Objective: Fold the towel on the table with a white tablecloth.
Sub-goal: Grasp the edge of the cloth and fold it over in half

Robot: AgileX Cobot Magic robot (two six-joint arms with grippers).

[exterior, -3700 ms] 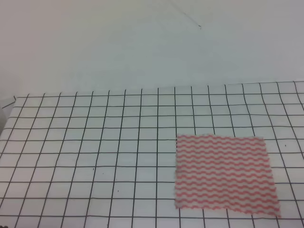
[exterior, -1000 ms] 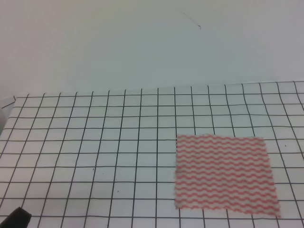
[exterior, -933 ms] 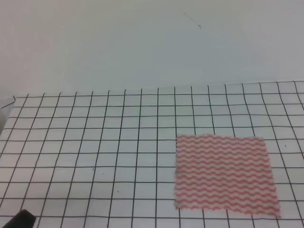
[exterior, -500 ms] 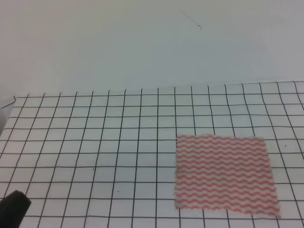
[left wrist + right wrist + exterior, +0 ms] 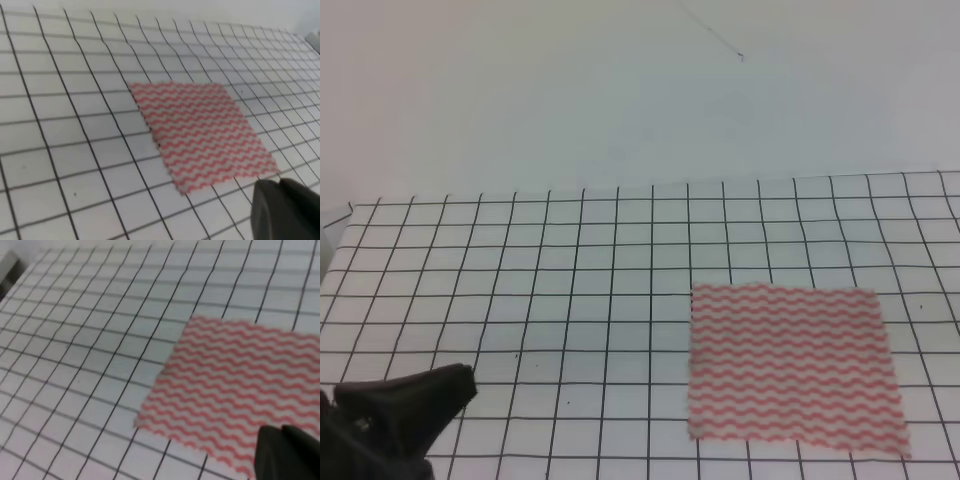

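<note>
The left end effector [image 5: 395,420] is seen at the near left corner of the exterior view, above the white tablecloth [image 5: 570,300]; whether its fingers are apart or together cannot be told. The right end effector [image 5: 287,452] shows only as a dark blur in its wrist view, its state equally unclear. Well to the right of the left end effector, the towel [image 5: 790,365] lies flat and unfolded on the worktop [image 5: 440,260]. For a clean fold, the two near corners are best pinched low and together, then carried evenly onto the far edge so the stripes stay aligned.
</note>
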